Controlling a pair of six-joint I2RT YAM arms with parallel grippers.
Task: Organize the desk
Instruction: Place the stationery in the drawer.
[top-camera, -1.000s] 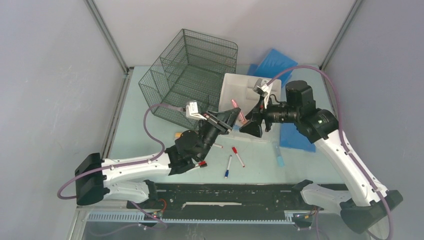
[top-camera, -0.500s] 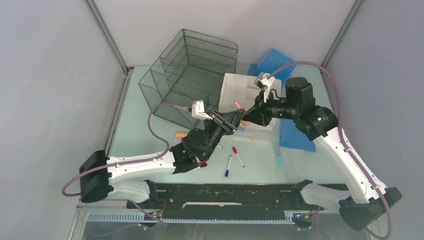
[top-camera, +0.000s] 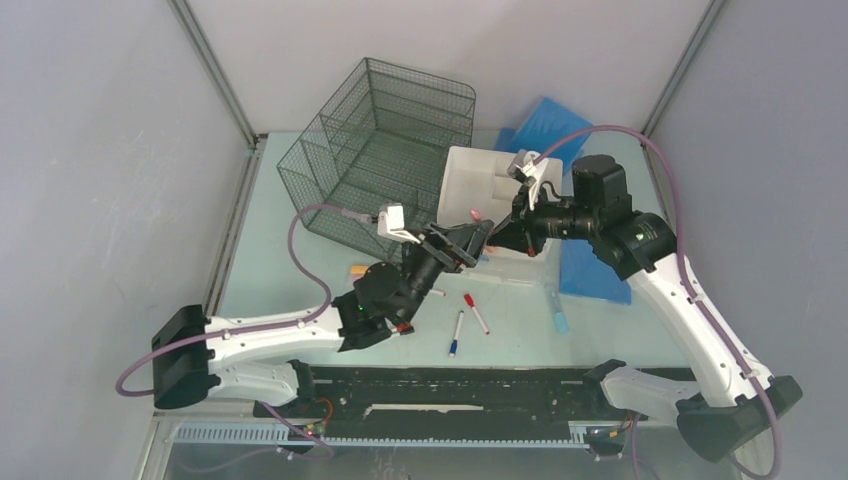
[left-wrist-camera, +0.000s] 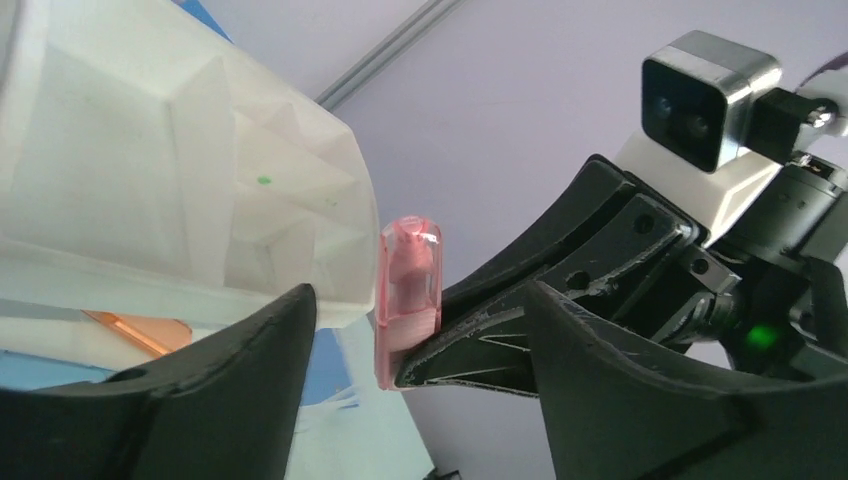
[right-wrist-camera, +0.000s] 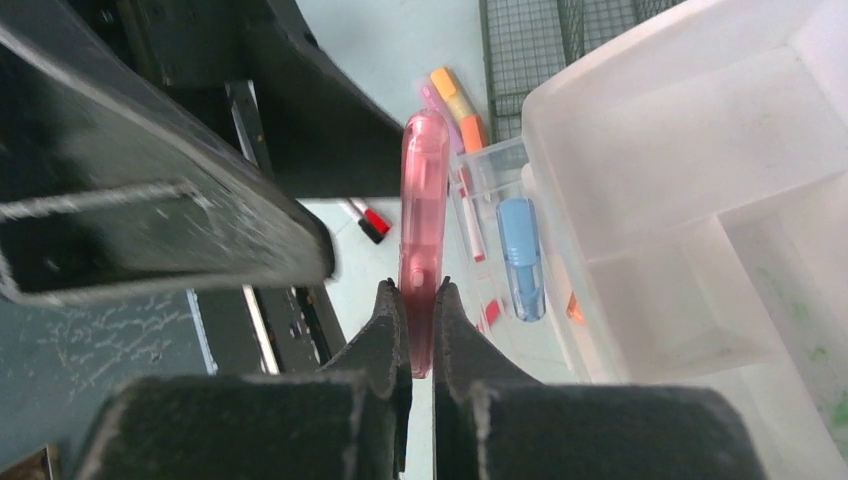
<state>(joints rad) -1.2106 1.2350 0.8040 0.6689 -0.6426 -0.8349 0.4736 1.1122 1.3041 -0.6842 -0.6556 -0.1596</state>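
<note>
A pink translucent highlighter (top-camera: 476, 214) hangs in the air above the mint-green desk (top-camera: 280, 270), in front of the white drawer tray (top-camera: 480, 175). My right gripper (right-wrist-camera: 421, 300) is shut on its near end, and the pink highlighter (right-wrist-camera: 424, 190) sticks out straight ahead of the fingers. My left gripper (left-wrist-camera: 420, 320) is open. Its wide black fingers (left-wrist-camera: 230, 380) stand either side of the pink highlighter (left-wrist-camera: 408, 290) without touching it. In the top view the left gripper (top-camera: 468, 240) and right gripper (top-camera: 497, 236) meet tip to tip.
A dark wire-mesh organizer (top-camera: 380, 150) stands at the back left. Blue folders (top-camera: 590, 275) lie at the right. A red marker (top-camera: 476, 312), a blue pen (top-camera: 456, 333), a blue highlighter (top-camera: 558, 310) and an orange highlighter (top-camera: 357, 270) lie on the desk.
The right gripper closed on the pink highlighter. The left gripper, which was holding it, has opened and let go. Both arms shifted slightly.
</note>
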